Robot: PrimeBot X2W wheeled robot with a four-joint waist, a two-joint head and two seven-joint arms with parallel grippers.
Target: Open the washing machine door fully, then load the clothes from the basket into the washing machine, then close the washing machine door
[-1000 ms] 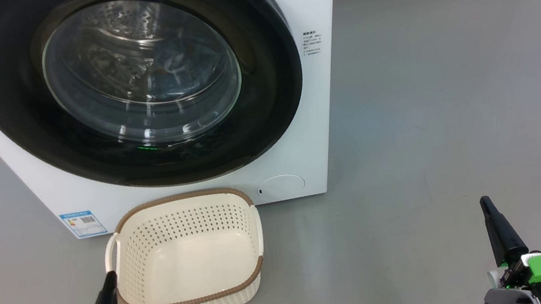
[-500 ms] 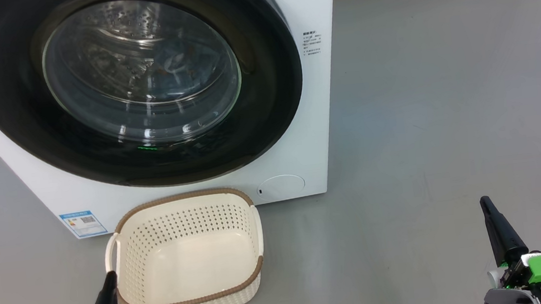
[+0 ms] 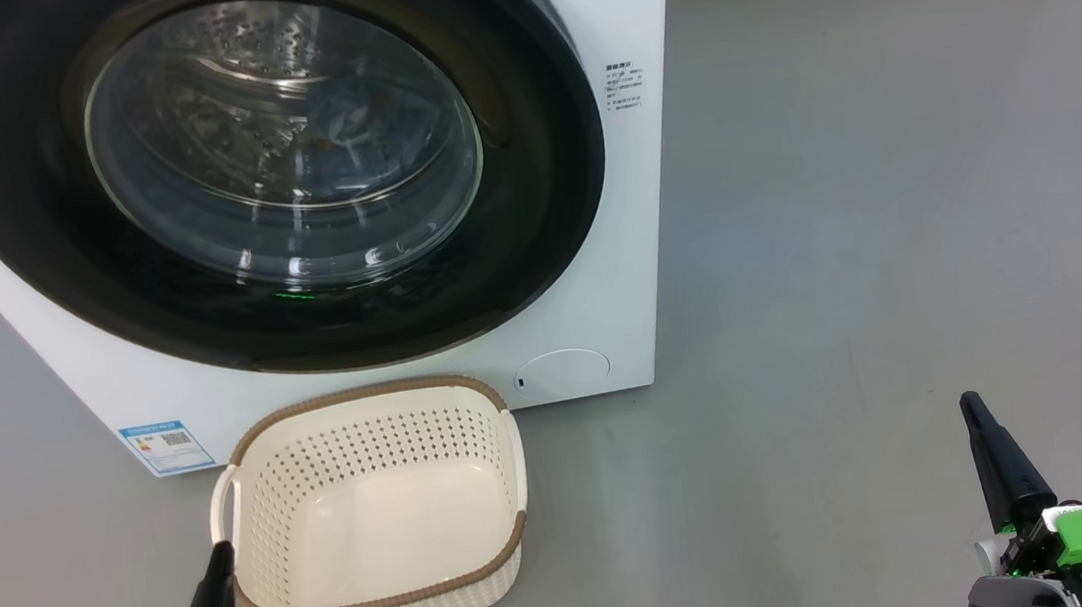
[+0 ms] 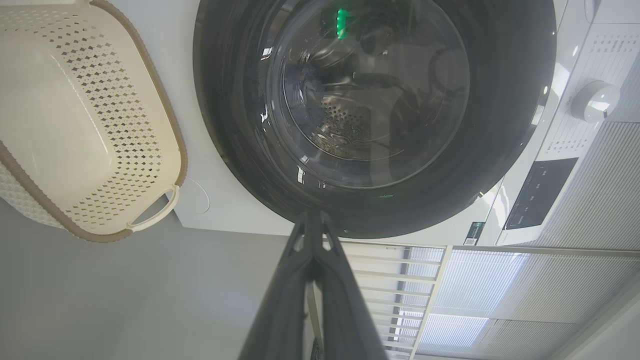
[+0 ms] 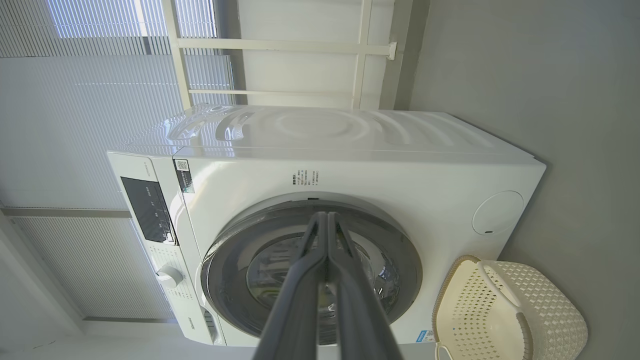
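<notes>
And here's the washing machine door [image 3: 270, 161], filling the upper left of the head view and looking seated flush in the washing machine [image 3: 629, 234]. Below it, bottom centre-left, sits the basket [image 3: 374, 432], its bare cream floor showing. Through the glass there's a dim bluish shape, which I take for the clothes [image 3: 351, 122] (hard to be sure behind the reflections).

Left gripper [image 3: 221, 550] is at lower left, by the basket's left rim in the picture, fingers pressed together on nothing. The right gripper [image 3: 970, 401] is at lower right, well apart from everything, likewise pinched together and empty.

That door looks stiff and weighty. Its glossy black rim should be slippery, and the glass bowl is no place to push. The rim's right-hand edge would be my pick for a hold.

Writing now: a blue label [image 3: 166, 445] with a QR code sits at the machine's lower left, and a small print block [image 3: 624, 86] lies right of the door. Both are too small to read.
</notes>
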